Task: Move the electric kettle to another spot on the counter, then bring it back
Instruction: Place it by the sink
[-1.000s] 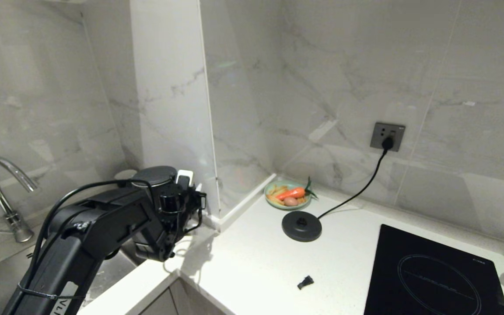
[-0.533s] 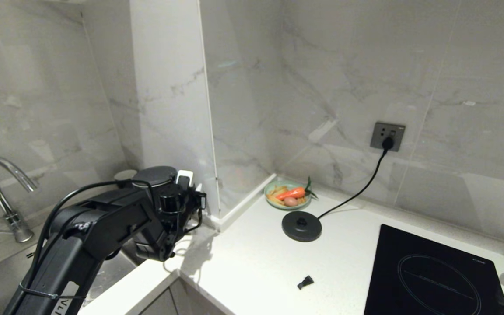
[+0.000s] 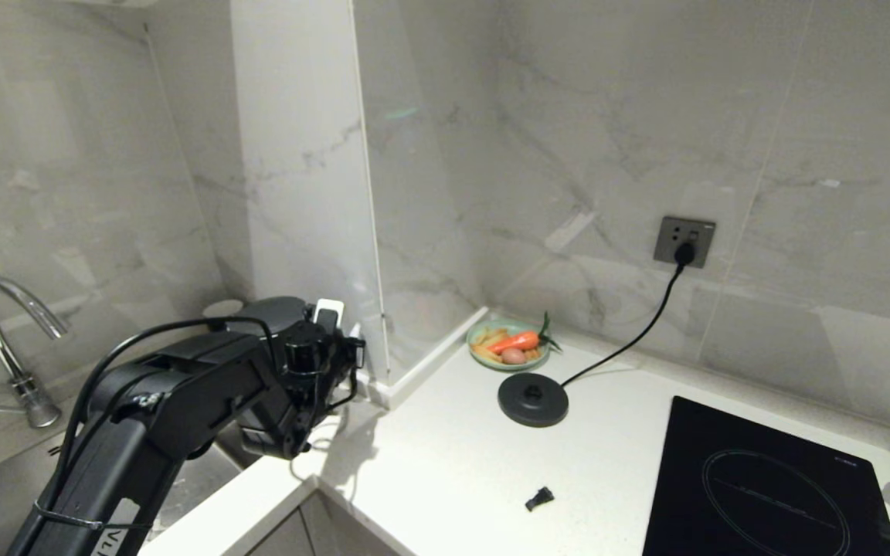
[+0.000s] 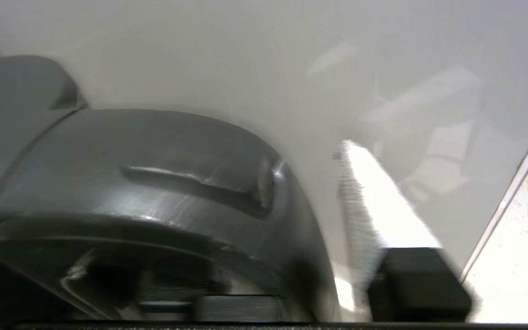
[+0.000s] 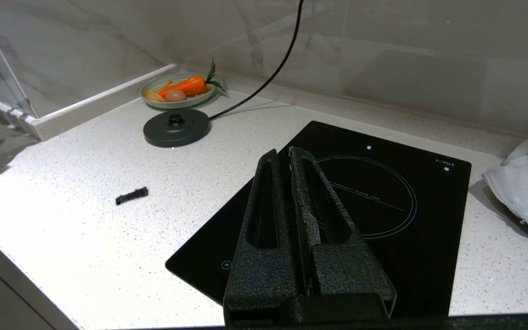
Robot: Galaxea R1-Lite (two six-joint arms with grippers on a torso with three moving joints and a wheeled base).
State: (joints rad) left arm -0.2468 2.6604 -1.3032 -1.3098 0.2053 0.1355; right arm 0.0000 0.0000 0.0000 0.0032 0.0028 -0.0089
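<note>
The kettle [image 3: 275,310] stands on the counter [image 3: 445,463] by the sink, away from its base [image 3: 532,398]. The left hand [image 3: 334,340] is at its handle — grip unclear. Next: finish opening and let go of the handle. The right hand [image 5: 291,160] hangs pressed closed over the hob [image 5: 383,197].

Grey-veined glossy marble tiles [image 3: 568,131] cover the walls, which meet in a projecting corner pillar [image 3: 298,170]. A grey wall socket [image 3: 684,240] holds a black plug. A chrome tap [image 3: 5,340] curves at the far left. Pale cabinet doors [image 3: 290,537] sit below, under soft, even light.
</note>
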